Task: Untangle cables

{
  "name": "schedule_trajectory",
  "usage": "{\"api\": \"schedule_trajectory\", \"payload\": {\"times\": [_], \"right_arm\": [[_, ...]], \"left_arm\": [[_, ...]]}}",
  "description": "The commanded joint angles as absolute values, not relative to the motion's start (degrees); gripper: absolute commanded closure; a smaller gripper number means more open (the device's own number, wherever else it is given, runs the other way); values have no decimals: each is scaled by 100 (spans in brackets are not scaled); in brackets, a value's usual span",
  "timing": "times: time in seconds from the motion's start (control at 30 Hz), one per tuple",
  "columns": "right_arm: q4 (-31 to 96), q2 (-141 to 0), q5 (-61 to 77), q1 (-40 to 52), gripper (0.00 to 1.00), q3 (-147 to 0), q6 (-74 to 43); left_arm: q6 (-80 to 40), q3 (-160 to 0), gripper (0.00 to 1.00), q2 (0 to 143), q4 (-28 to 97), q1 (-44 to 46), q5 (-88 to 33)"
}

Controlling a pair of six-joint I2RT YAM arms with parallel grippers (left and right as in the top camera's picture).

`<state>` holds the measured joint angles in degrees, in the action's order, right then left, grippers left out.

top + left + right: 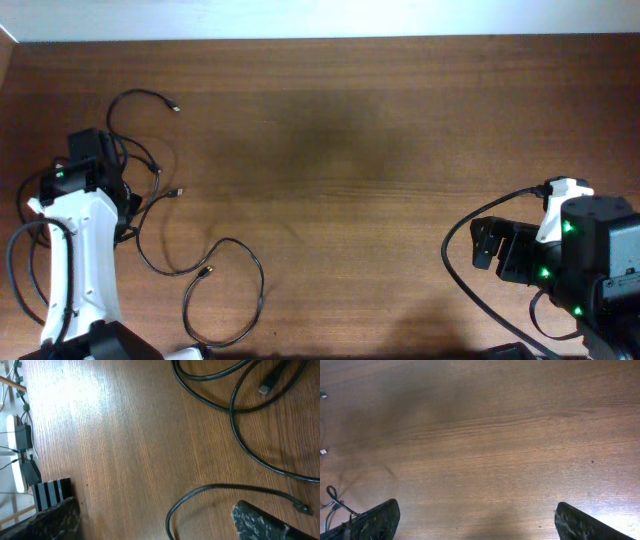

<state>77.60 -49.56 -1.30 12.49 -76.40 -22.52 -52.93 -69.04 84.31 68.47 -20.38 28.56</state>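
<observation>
Several thin black cables lie in loose loops at the left of the wooden table. One loop ends in a metal-tipped plug, one in a plug, and a lower loop in a plug. My left gripper is well above the upper loops. In the left wrist view it is open, and a cable curves on the table below its fingers, ungripped. More cable and a plug lie ahead. My right gripper is open and empty over bare wood.
The table's left edge is close to my left gripper, with off-table clutter beyond it. Thicker black arm cords loop beside the right arm. A white wall strip runs along the far edge.
</observation>
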Motion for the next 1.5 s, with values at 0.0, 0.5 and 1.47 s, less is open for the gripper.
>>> {"api": "schedule_trajectory", "payload": {"times": [0.0, 0.5, 1.47], "right_arm": [[7734, -4960, -200, 1273, 2, -7717, -2281], [7675, -4960, -202, 1273, 2, -7714, -2281], [7614, -4960, -202, 1273, 2, -7714, -2279]], "left_arm": [[-3946, -6860, 1, 8399, 6580, -2067, 1946], [440, -6455, 0, 8399, 6147, 1894, -1520], [-2788, -4257, 1, 8399, 5059, 1356, -679]]}}
